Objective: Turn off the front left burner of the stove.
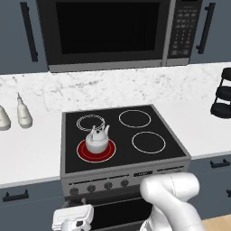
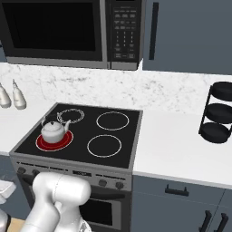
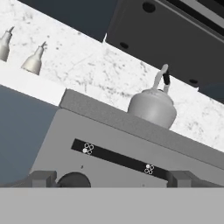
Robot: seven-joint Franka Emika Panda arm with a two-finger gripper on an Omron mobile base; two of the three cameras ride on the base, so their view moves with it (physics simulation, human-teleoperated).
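Hand view: gripper (image 3: 105,179) spread wide before the stove (image 3: 109,162); no legible writing.

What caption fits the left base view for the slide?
White kettle sits on the glowing front left burner of the stove; open gripper low before the knobs.

A small white kettle (image 1: 97,140) with a dark handle stands upright; a big black microwave (image 1: 119,31) hangs on the wall above, with a pad of buttons (image 1: 181,27) on its right side; two little white bottles (image 1: 24,114) stand near each other on the white desk (image 1: 27,151) to the left, close to the marble back wall (image 1: 113,88); a black rack (image 2: 219,113) with three round shelves stands on the desk far to the right; blue-grey cupboards (image 2: 190,34) with dark handles hang high up, and blue-grey drawers (image 2: 181,197) sit under the desk.
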